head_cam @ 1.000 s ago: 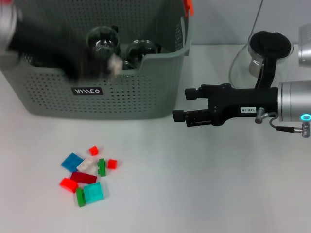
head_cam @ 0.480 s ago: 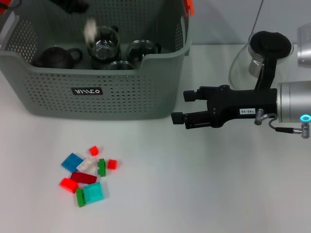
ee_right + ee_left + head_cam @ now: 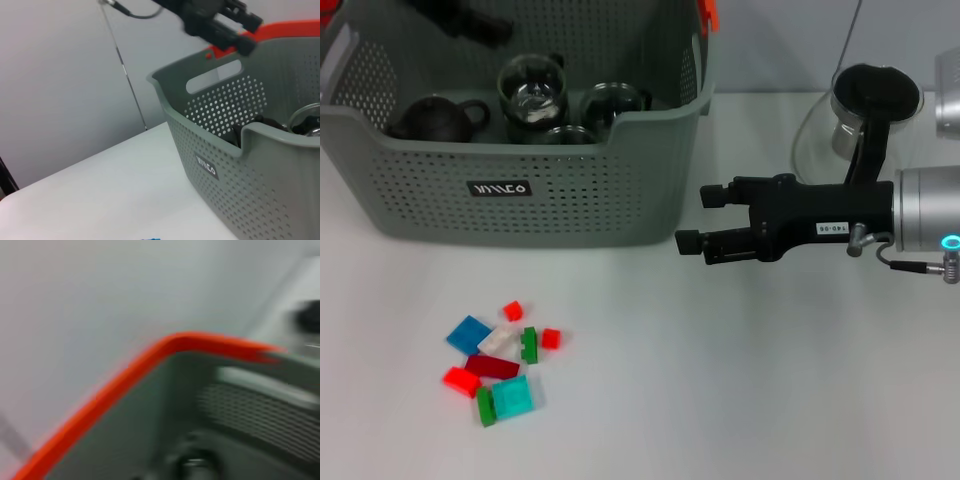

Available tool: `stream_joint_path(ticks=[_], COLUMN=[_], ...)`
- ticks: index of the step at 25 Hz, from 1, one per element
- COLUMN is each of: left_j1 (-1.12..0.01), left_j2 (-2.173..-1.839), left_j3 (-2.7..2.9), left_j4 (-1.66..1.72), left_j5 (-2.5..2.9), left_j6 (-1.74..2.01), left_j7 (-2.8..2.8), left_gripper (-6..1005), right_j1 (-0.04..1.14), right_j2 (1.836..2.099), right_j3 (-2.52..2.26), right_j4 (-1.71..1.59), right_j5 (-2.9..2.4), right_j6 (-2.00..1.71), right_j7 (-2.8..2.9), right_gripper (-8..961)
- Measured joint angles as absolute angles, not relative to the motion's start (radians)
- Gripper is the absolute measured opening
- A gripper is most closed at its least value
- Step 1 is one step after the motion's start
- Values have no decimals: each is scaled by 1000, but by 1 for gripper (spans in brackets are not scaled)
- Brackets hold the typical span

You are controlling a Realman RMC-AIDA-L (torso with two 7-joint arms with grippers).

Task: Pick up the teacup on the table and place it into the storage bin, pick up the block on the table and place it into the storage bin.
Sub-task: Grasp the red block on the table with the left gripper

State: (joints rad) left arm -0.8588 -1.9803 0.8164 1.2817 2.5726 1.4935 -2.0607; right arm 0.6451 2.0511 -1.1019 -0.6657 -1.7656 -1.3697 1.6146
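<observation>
Left gripper (image 3: 240,26) above the storage bin (image 3: 550,200), fingers apart and empty; right gripper (image 3: 695,218) parked beside it, parted, empty.

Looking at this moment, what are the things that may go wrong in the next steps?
1. The blocks lie in a tight cluster on the table, some touching, so a gripper may pinch two at once or push neighbours away.
2. The storage bin already holds glass cups and a dark teapot; a dropped block could knock the glass.
3. The right gripper hangs open near the bin's corner and may bump its wall if it swings leftward.
</observation>
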Motion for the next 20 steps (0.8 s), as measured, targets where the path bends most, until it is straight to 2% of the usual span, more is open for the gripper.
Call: stream_joint_path(ticks=[4,8,10,13,20], left_j1=[-750,-598,-533,-494,-463], left_j2=[-2032,-2117,-2149,-2163,-2164], left_j3=[853,1027,1114,1180,1188], left_j4=[1526,1736,1791,1798,1765], left_j5=[2516,2628,2688,2736,2770], left_j6=[1698,1739,1731,1757,1830], left_j7=[-1900,-1829,-1794,-1777,-1740], left_gripper=[707,810,854,921,913], right_j1=[646,646,645,641,639], right_j2=[2050,2049,2049,2051,2055], right_j3=[-1100,-1100,-1098,-1089,-1085], right_j4=[-664,-663,-662,-661,-659], right_j5=[-1766,-1766,-1766,-1766,-1766], right_j6=[-1364,-1356,-1356,-1356,-1354], right_j7=[1614,1619,1623,1622,1617], right_gripper=[914,914,914,914,915])
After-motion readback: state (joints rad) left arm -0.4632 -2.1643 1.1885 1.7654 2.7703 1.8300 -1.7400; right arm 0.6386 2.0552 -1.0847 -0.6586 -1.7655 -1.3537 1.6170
